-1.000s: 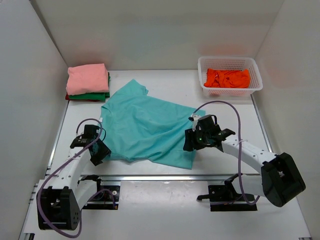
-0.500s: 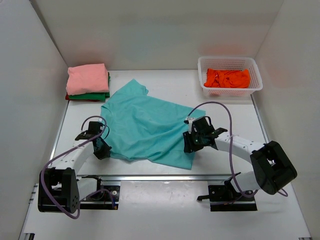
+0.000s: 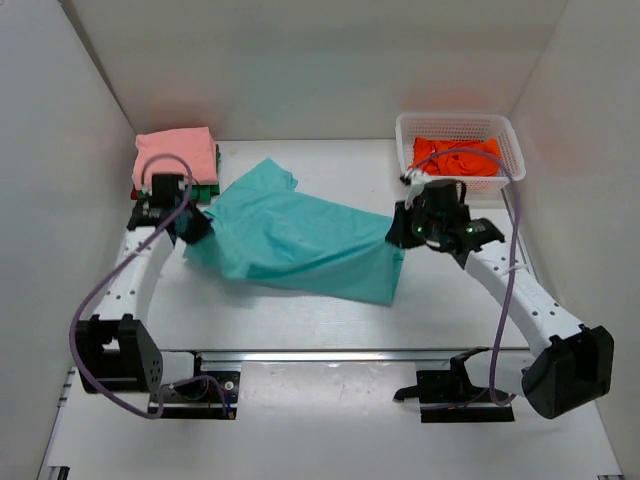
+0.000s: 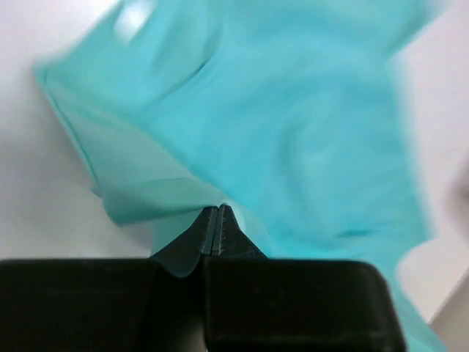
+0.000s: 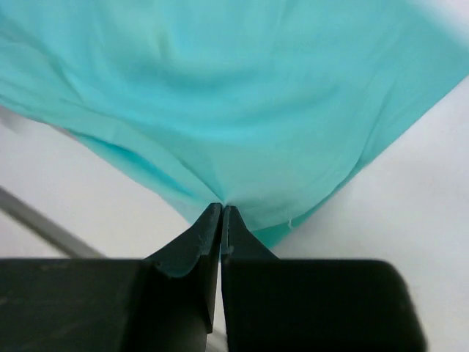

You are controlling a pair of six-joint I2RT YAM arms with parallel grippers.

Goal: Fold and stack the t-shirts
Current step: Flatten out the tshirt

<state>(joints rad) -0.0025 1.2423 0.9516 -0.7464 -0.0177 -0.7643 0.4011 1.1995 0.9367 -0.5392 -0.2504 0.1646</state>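
The teal t-shirt (image 3: 300, 240) hangs stretched between both grippers over the middle of the table, its lower edge sagging toward the front. My left gripper (image 3: 192, 226) is shut on the shirt's left edge, its tips pinching cloth (image 4: 218, 209) in the left wrist view. My right gripper (image 3: 400, 228) is shut on the right edge; teal cloth (image 5: 242, 88) fans out from its closed tips (image 5: 221, 208). A folded stack sits at the back left, with a salmon-pink shirt (image 3: 178, 152) on top and a green one (image 3: 205, 184) under it. An orange shirt (image 3: 455, 155) lies crumpled in the basket.
The white mesh basket (image 3: 460, 178) stands at the back right, close behind my right arm. White walls close in the left, right and far sides. A metal rail (image 3: 340, 354) runs along the table's near edge.
Both grippers shut on the teal shirt's near corners, lifted them and carried them toward the back. The shirt went from lying flat to hanging stretched between the two arms.
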